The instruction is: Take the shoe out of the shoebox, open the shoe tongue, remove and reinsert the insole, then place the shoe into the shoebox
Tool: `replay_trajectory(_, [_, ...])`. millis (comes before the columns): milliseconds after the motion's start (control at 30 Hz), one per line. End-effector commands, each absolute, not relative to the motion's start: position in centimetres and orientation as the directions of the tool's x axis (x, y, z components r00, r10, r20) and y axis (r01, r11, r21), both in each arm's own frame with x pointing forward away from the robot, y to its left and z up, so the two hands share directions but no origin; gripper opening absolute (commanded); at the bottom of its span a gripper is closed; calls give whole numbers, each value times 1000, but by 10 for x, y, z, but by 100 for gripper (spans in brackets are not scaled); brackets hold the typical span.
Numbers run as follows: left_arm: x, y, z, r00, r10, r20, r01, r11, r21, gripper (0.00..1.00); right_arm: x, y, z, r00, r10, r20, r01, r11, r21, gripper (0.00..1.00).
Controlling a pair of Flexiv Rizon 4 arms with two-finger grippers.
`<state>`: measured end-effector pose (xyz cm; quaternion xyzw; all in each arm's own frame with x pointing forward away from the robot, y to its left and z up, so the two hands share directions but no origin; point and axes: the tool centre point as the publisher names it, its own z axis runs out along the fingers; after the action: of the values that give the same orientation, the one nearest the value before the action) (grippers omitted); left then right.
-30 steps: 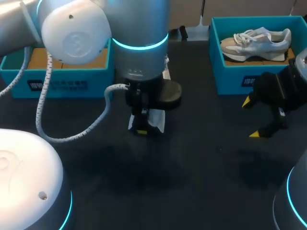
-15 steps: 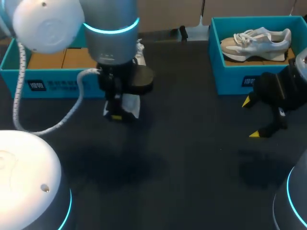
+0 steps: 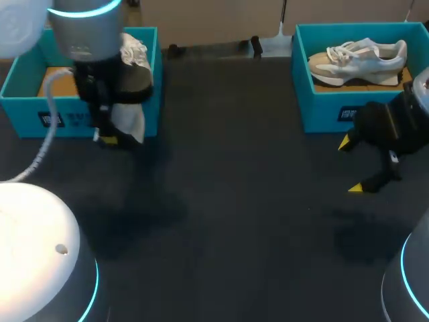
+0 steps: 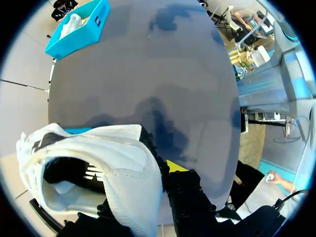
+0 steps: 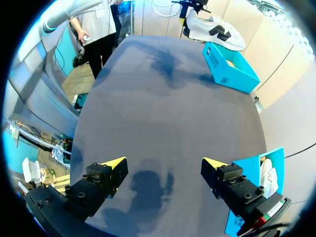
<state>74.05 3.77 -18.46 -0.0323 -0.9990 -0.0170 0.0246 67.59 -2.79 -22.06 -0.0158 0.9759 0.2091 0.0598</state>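
My left gripper is shut on a white shoe with a white sole, holding it above the front right corner of the left blue shoebox. In the left wrist view the shoe hangs by its collar wall. One yellow fingertip lies outside the wall and the other is hidden inside. A second white shoe lies in the right blue shoebox. My right gripper stands open over the table just in front of that box, with nothing between its fingers.
Brown cardboard lines the floor of the left shoebox. The right wrist view shows the left shoebox far ahead across the dark table, and a corner of the right shoebox beside the gripper.
My left arm has carried the shoe from the table's middle leftward and back, up to the left shoebox. My right arm has stayed still.
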Motion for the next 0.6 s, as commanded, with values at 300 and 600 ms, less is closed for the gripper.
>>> replay_trajectory(300, [781, 146, -173, -997, 63, 46, 58, 995, -86, 0, 676, -27, -222, -992, -5, -125, -55, 913, 404, 100])
replay_trajectory(600, [809, 196, -180, -987, 145, 65, 143, 989, -44, 0, 676, -27, -222, -992, -5, -125, -55, 913, 404, 100])
